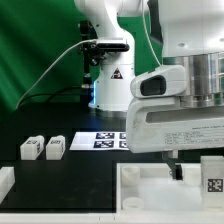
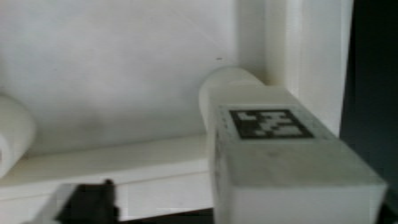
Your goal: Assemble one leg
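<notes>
- We see the black table (image 1: 60, 172) filling the lower half of the exterior view, with a broad bare stretch between the small parts at lower left and the white pieces along the bottom edge.
- The arm's white wrist housing (image 1: 178, 115) takes up the right half of that frame, from the top edge about two-thirds of the way down, and hides most of what lies under it.
- The robot base (image 1: 108, 70) stands at upper centre, before a green backdrop (image 1: 35, 50).
- A large white tray-like piece (image 1: 150, 195) lies along the bottom edge, centre to right; its raised rim faces the open table.
- The marker board (image 1: 100, 140) lies flat at mid-frame, its right end hidden behind the wrist housing.
- The gripper (image 1: 176, 170) hangs below the housing at lower right, over the tray-like piece; we cannot tell how far its jaws stand apart, and the wrist view shows only a dark blurred tip at its bottom edge.
- The leg (image 2: 267, 135), tag face toward us, fills the lower right of the wrist view, set close in a corner of white walls, with bare white floor beside it.
- In the exterior view a tagged white block (image 1: 214, 175) at the far right edge sits just beside the gripper.
- Two more legs (image 1: 43, 148) stand side by side at lower left, well apart from the gripper.
</notes>
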